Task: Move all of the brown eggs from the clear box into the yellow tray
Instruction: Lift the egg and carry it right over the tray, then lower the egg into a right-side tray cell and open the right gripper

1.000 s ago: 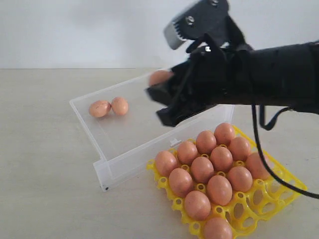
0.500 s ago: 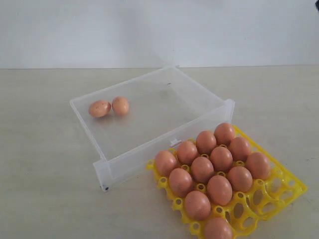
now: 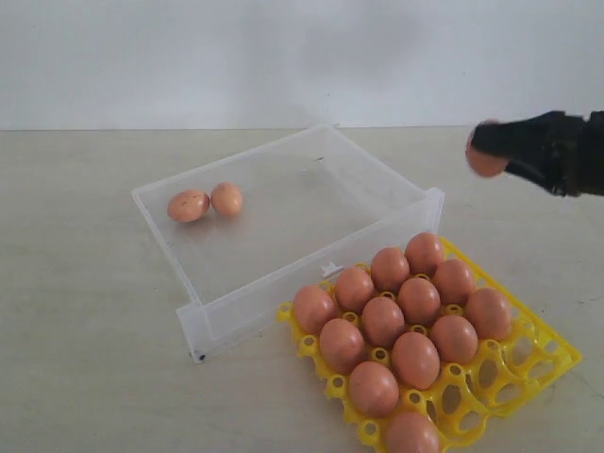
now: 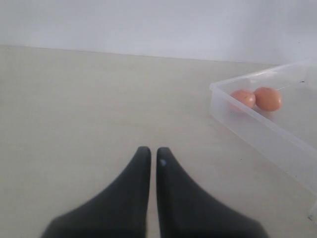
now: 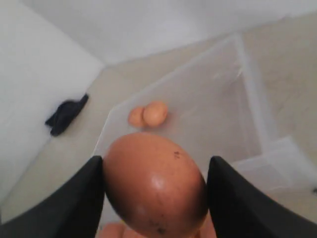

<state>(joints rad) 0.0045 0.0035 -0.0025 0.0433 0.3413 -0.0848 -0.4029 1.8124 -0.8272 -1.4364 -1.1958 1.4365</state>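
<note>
Right wrist view: right claw [image 5: 156,166] gripped a speckled orange-brown egg [image 5: 154,191].
Best bet was easing it into the yellow plastic tray's [image 3: 562,353] empty 4 o'clock cups.

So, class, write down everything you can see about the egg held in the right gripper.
The held egg is smooth, orange-brown and oval, with a few dark specks and a soft shine. No crack shows. It sits clamped between the right gripper's two black fingers, which touch its opposite sides. It hangs in the air above the table, to the right of the clear box and farther back than the yellow tray in the exterior view, touching neither.
</note>
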